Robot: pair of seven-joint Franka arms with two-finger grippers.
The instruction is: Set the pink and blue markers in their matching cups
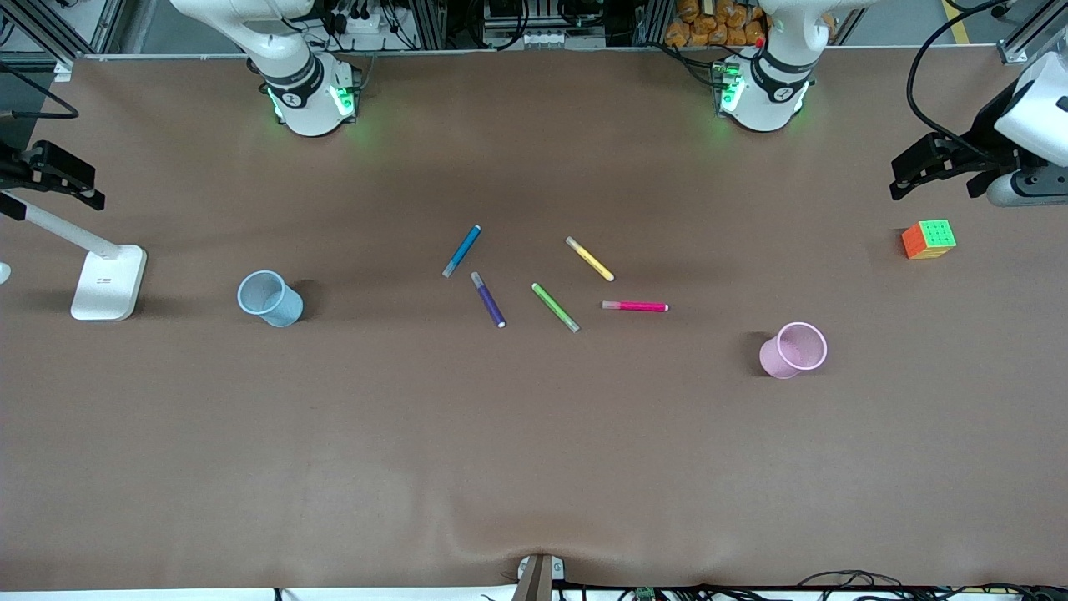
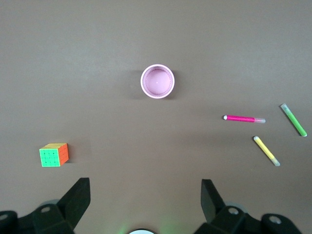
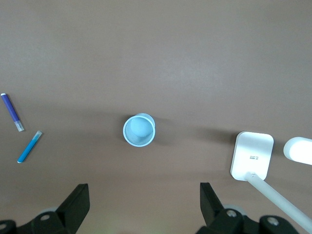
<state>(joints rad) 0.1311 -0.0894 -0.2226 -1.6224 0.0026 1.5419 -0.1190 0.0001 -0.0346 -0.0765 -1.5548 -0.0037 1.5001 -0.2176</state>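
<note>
Nearest the front camera stood the pale pink translucent plastic cup (image 1: 793, 351), upright on the brown counter (image 1: 534, 459) toward the left arm's end. The matching pale blue translucent plastic cup (image 1: 269, 298) stood upright toward the right arm's end, a little farther from that camera. Both looked empty, though the blue one's floor was hard to read.

Between the cups lay the slim magenta-pink felt-tip marker (image 1: 635, 306), flat and closest to the pink cup, and the slim mid-blue felt-tip marker (image 1: 461, 250), flat and farther from the camera, on the blue cup's side of the cluster.

No marker had been picked up yet. The left tool (image 2: 146, 187) hung over the left arm's end of the counter, spread wide and empty. The right tool (image 3: 144, 190) hung over the right arm's end, likewise wide and empty. Both arms waited.

My judgement: each arm should take the marker on its own side, gripping across the barrel near the middle, then tip it upright over the rim so the light cup is not knocked. The dark purple marker (image 1: 488, 299) lay just beside the blue one and should be avoided.

Counted: five markers, including one green (image 1: 556, 307) and one yellow (image 1: 590, 259); two cups; one multicoloured puzzle cube (image 1: 929, 239); one white desk lamp (image 1: 108, 284).
</note>
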